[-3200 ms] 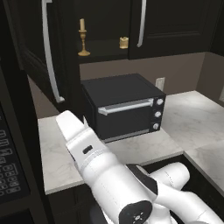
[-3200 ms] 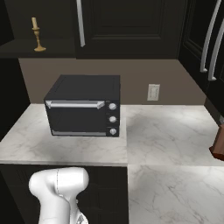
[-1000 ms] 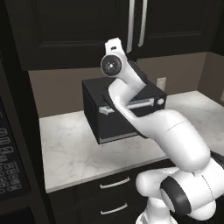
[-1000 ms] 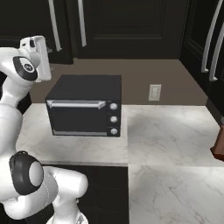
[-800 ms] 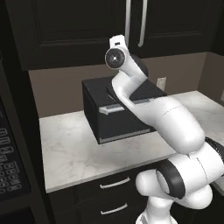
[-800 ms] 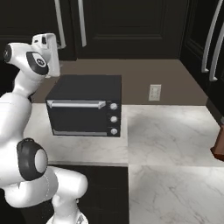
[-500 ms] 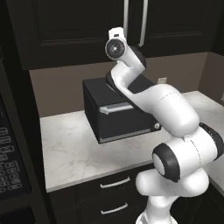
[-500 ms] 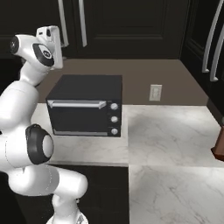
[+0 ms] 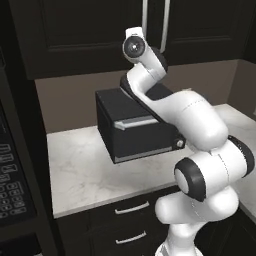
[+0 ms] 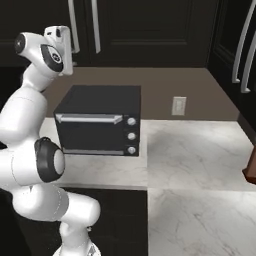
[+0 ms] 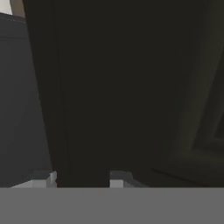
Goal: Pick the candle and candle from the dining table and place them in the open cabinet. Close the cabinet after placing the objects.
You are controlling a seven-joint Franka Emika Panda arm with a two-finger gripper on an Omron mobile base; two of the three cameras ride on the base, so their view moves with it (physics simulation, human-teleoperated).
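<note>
Up high, the pincer (image 11: pixel 78 177) faces the dark cabinet (image 11: pixel 131 87) door close ahead, its tips apart with nothing seen between them, above the toaster oven (image 9: pixel 135 125) on the bench (image 9: pixel 85 170).

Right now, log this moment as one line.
phase: closing cabinet | doors: shut | gripper: at door, nothing held | toaster oven: on counter
</note>
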